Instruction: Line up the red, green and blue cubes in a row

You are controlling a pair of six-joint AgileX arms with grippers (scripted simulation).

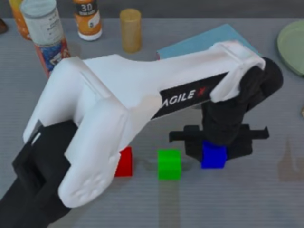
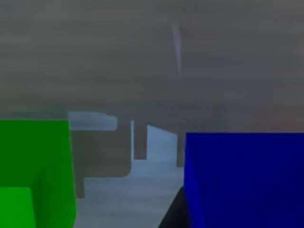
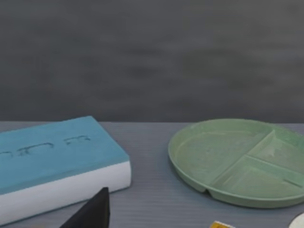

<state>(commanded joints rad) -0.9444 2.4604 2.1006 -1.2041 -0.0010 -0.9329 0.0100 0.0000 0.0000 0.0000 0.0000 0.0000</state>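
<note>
So the left arm is stretching across the table from the top view's lower left, and its gripper is sitting right down over the blue cube, a bit right of the middle. The dark gripper body is hiding the fingers from above, and the left wrist view is showing the blue cube filling up one side of the shot with a sliver of dark finger beside it, so honestly I can't tell whether the fingers are pinching the cube or standing open around it.

The cubes are lying in a left-to-right line near the front of the table: the red cube on the left, half tucked under the white arm, the green cube in the middle, and the blue one on the right. There are small gaps between them, none touching. The green cube is also showing up in the left wrist view, apart from the blue.

The right arm isn't showing in the top view; its wrist camera is looking at a light-blue book and a pale green divided plate lying near each other.

Along the back edge, a couple of cans, an orange bottle and a tan cup are standing.
</note>
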